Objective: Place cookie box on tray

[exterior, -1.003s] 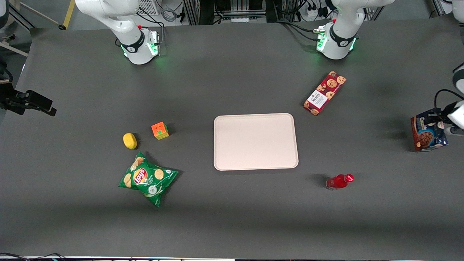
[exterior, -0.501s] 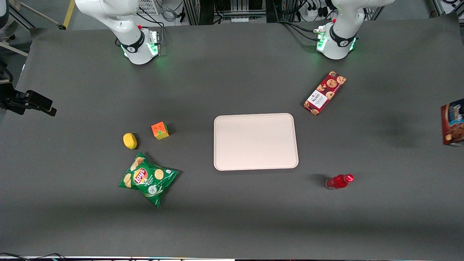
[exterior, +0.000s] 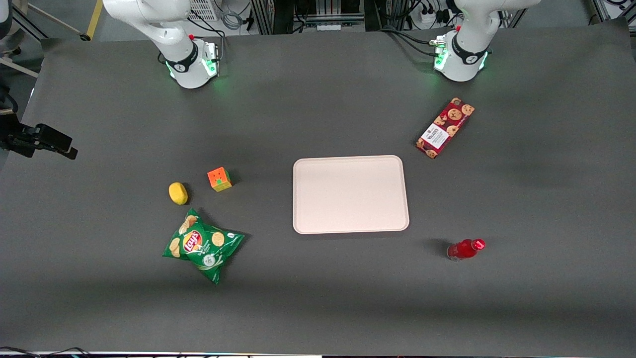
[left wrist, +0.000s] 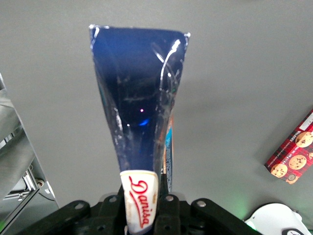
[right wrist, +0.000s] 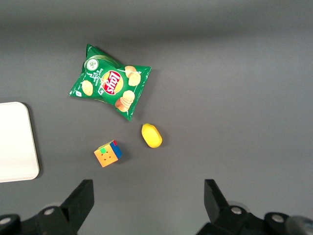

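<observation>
The cookie box [left wrist: 139, 98], a dark blue carton with a white oval logo, shows only in the left wrist view. My left gripper [left wrist: 144, 211] is shut on its logo end and holds it up above the grey table. In the front view both the box and the gripper are out of frame, off the working arm's end of the table. The cream-white tray [exterior: 350, 194] lies flat at the table's middle with nothing on it. Its corner also shows in the right wrist view [right wrist: 14, 142].
A long red cookie box [exterior: 445, 127] lies between the tray and the working arm's base, also seen from the wrist [left wrist: 292, 156]. A red bottle [exterior: 465, 248] lies nearer the camera. A chips bag [exterior: 202, 245], lemon [exterior: 178, 193] and colour cube [exterior: 219, 179] lie toward the parked arm's end.
The gripper with the cookie box has risen from the table's edge at the working arm's end and left the front view. Nothing else has moved.
</observation>
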